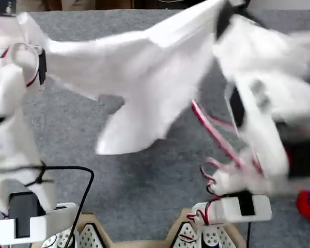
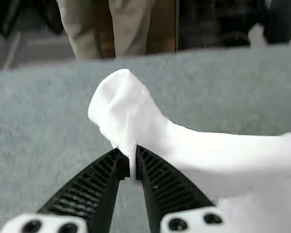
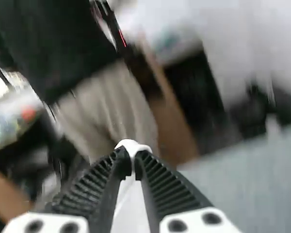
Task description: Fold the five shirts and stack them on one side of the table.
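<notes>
Shirt (image 1: 144, 77) hangs stretched across the upper frame above the counter (image 1: 144, 191), left fingers (image 2: 115, 169) and right fingers (image 3: 119, 167) each clamped on its cloth. Spreading seems in hand; next it likely needs laying flat.

The high view looks steeply down on the grey table (image 1: 144, 196) from above, with the arm bases (image 1: 196, 235) along its near edge. Each wrist camera sits close behind its own jaws. The left gripper (image 2: 130, 170) faces low across the table toward its far edge, while the right gripper (image 3: 133, 165) tilts up at the room (image 3: 194, 87) beyond. All three views share the white shirt (image 1: 144, 77) and the table.
</notes>
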